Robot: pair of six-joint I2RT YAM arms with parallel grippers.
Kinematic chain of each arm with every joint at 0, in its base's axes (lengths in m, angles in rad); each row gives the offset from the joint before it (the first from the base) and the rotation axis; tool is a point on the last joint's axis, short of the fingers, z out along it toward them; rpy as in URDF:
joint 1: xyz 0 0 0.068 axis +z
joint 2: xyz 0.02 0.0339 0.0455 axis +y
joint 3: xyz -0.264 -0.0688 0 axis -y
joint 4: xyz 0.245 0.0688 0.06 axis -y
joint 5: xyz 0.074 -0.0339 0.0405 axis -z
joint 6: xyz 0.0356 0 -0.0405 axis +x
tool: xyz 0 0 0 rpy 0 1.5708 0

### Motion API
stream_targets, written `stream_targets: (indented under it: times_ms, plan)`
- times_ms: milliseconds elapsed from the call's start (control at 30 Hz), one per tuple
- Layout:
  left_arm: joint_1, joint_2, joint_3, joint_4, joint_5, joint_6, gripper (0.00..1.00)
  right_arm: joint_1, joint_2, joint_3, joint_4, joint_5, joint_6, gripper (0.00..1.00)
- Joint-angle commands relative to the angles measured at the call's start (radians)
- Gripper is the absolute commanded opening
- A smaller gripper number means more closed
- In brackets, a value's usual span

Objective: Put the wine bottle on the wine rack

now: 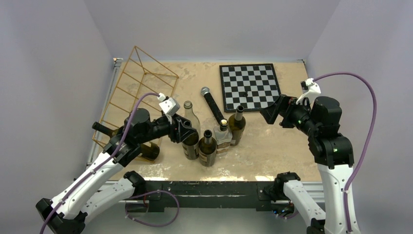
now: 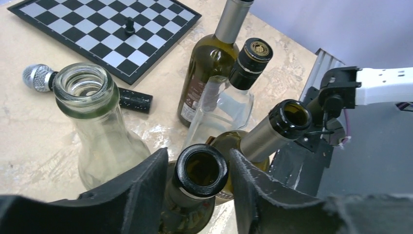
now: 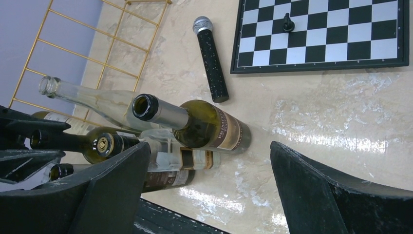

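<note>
Left claw [image 2: 199, 161]: right up against the lens, its two black fingers straddle the open mouth of a dark bottle, one close on each side. Whether they already pinch the glass I cannot tell.
Wine bottle [image 2: 189, 207]: the dark one between those fingers, standing upright on the desk [image 1: 277, 146] at the left side of a tight cluster, not yet lifted.
Neighbours: a clear bottle [image 2: 92, 126] stands just beside it and a foil-necked bottle [image 2: 265, 136] on the other side. A clear black-capped bottle [image 2: 221, 109] and a green bottle [image 2: 207, 63] stand beyond.
Wine rack [image 1: 156, 61]: a gold wire frame at the desk's far left, close beside the cluster. Another dark bottle [image 1: 151, 152] lies at its near end, partly behind the left arm.
Right claw [image 1: 270, 113]: off to the right, fingers spread wide, nothing in them.
Further out: a microphone [image 1: 213, 105] lying flat and a chessboard [image 1: 249, 87].
Risk, grip: I'd judge that a smooth neck held only near the lip may slip or swing.
Risk, neighbours: a tilted lift could knock over the glass standing so close.
Risk, rack: the light wire may shift or tip if the bottle lands off the bars.
</note>
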Motion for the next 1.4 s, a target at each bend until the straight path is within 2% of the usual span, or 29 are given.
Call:
stream_targets:
  times_ms: [0, 233, 400, 433, 667, 933, 1133, 1267, 1367]
  plan:
    - [-0.014, 0.001, -0.009, 0.037, -0.05, 0.038, 0.49, -0.005, -0.001, 0.027, 0.009, 0.019, -0.02, 0.98]
    - [-0.024, -0.014, -0.005, 0.016, -0.099, 0.054, 0.34, -0.006, -0.005, 0.025, 0.009, 0.021, -0.019, 0.98]
    - [-0.027, -0.054, -0.01, 0.012, -0.203, 0.052, 0.01, -0.006, -0.009, 0.028, 0.009, 0.027, -0.014, 0.98]
    - [-0.027, -0.063, -0.01, 0.009, -0.229, 0.051, 0.0, -0.006, -0.01, 0.029, 0.009, 0.029, -0.014, 0.98]
    - [-0.027, -0.134, 0.013, -0.034, -0.376, 0.017, 0.0, -0.006, -0.017, 0.031, 0.009, 0.029, -0.007, 0.98]
    - [-0.025, -0.118, 0.196, -0.204, -0.668, -0.08, 0.0, -0.006, -0.023, 0.032, 0.008, 0.03, -0.001, 0.97]
    - [-0.018, -0.054, 0.325, -0.306, -0.817, -0.11, 0.0, -0.006, -0.031, 0.025, 0.003, 0.033, -0.002, 0.97]
    - [0.048, -0.007, 0.417, -0.359, -0.822, -0.11, 0.0, -0.006, -0.037, 0.022, 0.003, 0.04, -0.004, 0.97]
    - [0.142, 0.01, 0.45, -0.368, -0.743, -0.123, 0.0, -0.005, -0.038, 0.022, 0.004, 0.037, -0.003, 0.97]
